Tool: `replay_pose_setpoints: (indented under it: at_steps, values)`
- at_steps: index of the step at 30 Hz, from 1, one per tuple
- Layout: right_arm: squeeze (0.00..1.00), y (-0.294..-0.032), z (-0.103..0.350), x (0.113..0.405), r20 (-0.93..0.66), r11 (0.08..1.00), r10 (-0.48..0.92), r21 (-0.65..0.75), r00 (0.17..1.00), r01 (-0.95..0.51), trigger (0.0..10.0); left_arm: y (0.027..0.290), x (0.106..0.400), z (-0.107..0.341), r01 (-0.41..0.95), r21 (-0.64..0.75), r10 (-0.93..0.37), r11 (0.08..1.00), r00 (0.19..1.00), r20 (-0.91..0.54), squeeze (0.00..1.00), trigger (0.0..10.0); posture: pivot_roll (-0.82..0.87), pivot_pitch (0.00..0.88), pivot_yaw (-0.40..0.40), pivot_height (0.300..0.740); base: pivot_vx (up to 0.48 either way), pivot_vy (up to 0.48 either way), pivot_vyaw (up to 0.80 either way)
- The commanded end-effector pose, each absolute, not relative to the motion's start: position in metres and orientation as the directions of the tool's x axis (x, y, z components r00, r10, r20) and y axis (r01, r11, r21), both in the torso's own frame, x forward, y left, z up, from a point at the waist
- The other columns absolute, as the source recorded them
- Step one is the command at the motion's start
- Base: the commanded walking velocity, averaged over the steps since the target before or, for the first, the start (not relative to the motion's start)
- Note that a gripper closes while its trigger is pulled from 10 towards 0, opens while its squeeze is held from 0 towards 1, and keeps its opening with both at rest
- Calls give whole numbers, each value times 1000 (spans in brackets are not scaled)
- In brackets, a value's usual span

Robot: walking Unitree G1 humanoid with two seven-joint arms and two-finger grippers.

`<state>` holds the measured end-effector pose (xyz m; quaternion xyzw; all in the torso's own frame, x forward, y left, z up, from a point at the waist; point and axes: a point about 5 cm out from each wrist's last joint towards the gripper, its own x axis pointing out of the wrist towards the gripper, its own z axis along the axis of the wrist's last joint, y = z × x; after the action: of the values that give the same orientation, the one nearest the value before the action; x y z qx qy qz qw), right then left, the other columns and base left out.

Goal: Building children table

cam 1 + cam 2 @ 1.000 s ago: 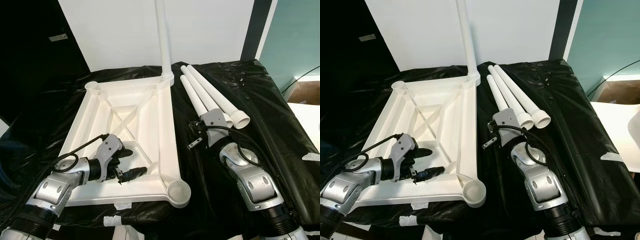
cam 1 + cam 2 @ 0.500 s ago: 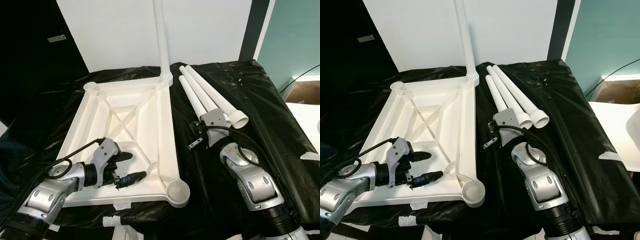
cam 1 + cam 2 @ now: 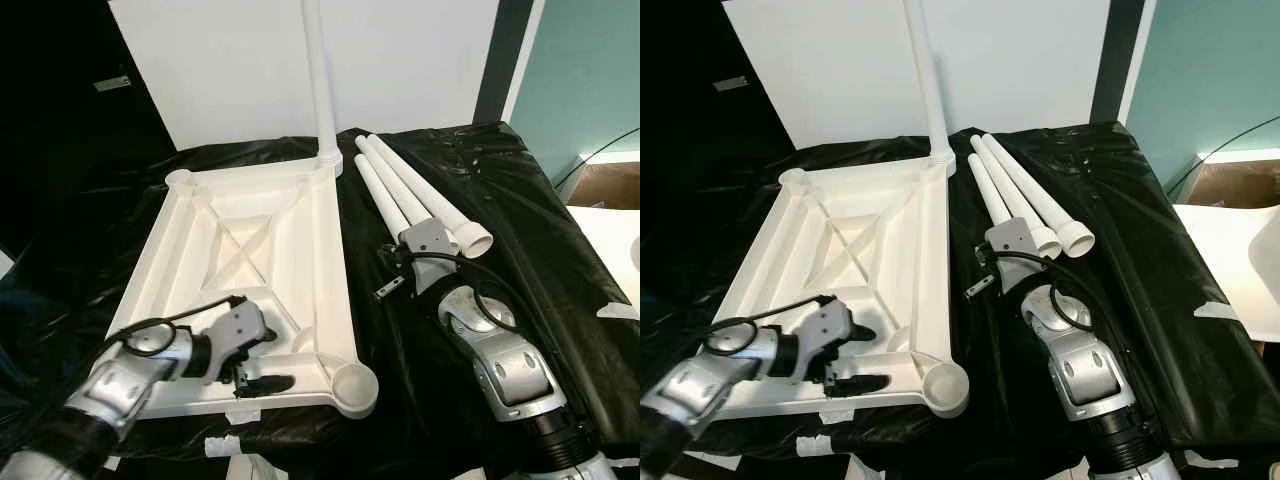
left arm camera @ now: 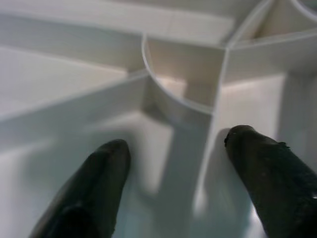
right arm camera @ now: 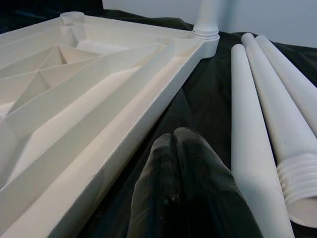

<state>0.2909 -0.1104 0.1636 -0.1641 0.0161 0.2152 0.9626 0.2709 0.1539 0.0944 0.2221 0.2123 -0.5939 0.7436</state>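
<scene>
lower left: i see my left gripper [image 3: 262, 358] spread open over the ribbed white plastic tabletop [image 3: 300, 240]; right gripper [image 5: 184, 148] pinched closed beside smooth tubular legs [image 3: 415, 195].

Both eye views look down from above at the upturned white tabletop [image 3: 260, 250] at frame centre-left. The left wrist view sits very close to its ribs; the right wrist view skims low along its edge.

No text, label, brand, number or sign can be read anywhere in these views
</scene>
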Motion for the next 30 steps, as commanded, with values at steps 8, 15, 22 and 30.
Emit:
replay_pose_setpoints:
  at_steps: [8, 15, 22, 30]
  values:
    - [0, -106, 165, 292, -92, 847, 423, -313, 901, -430, 10000, 144, 312, 80, 836, 273, -626, 476, 540, -562, 0, 0, -10, 0, 98, 740, 0, 0, 0]
    - [0, -105, 165, 291, -94, 848, 422, -310, 902, -429, 10000, 139, 335, 95, 748, 388, -568, 538, 662, -489, 0, 0, -14, 0, 108, 740, 0, 0, 0]
    - [0, -103, 165, 291, -91, 849, 424, -307, 901, -431, 10000, 137, 346, 100, 708, 439, -541, 553, 706, -457, 0, 3490, -15, 0, 110, 740, 0, 0, 0]
    - [0, -104, 164, 290, -92, 850, 422, -306, 902, -429, 10000, 145, 358, 103, 644, 496, -468, 583, 765, -443, 0, 10000, -18, 0, 108, 740, 0, 0, 0]
